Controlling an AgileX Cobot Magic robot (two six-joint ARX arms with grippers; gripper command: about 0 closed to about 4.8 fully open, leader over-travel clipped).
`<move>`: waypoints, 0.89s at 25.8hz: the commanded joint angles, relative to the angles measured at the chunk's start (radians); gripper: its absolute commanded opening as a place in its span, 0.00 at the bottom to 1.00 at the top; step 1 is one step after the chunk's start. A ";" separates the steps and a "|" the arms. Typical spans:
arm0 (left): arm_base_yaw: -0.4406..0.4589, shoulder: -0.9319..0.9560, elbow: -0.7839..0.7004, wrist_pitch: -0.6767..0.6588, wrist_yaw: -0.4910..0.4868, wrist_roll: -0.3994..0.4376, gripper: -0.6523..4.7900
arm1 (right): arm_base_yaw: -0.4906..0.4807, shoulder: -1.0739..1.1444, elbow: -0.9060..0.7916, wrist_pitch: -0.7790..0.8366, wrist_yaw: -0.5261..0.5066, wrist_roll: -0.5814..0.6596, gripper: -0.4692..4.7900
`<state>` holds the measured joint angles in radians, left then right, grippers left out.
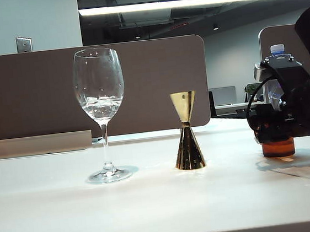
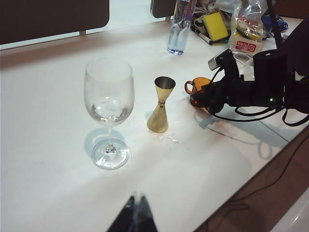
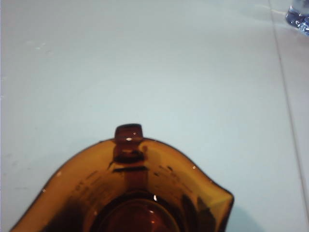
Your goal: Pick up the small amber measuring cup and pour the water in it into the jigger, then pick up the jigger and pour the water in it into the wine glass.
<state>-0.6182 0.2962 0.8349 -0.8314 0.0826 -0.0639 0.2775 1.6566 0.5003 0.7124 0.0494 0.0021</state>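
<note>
The wine glass stands upright at the left with a little water in its bowl. To its right the gold jigger stands upright and free. Further right, the small amber measuring cup rests low at the table. My right gripper comes in from the right and is shut on the cup's sides, handle pointing away. Its fingers are hidden in the right wrist view. My left gripper hangs shut and empty, well in front of the glass.
A clear plastic water bottle stands behind the cup. A yellow sponge and plastic bags lie at the back right. Small droplets sit by the jigger's foot. A brown partition closes the table's far side.
</note>
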 commanded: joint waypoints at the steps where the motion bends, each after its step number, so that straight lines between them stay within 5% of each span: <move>1: -0.001 0.000 0.004 0.008 0.000 0.004 0.12 | 0.002 -0.004 0.000 -0.011 -0.022 -0.003 0.11; 9: -0.001 0.000 0.004 0.008 0.000 0.004 0.12 | 0.002 -0.003 -0.002 -0.014 -0.026 -0.003 0.61; 13: -0.001 0.000 0.004 0.008 0.000 0.004 0.12 | 0.002 -0.003 -0.002 -0.009 -0.026 -0.003 0.69; 23: -0.001 0.000 0.004 0.008 0.000 0.004 0.12 | 0.002 0.001 -0.064 0.134 -0.024 -0.002 0.68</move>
<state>-0.6182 0.2962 0.8349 -0.8310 0.0826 -0.0639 0.2783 1.6569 0.4408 0.8249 0.0261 0.0013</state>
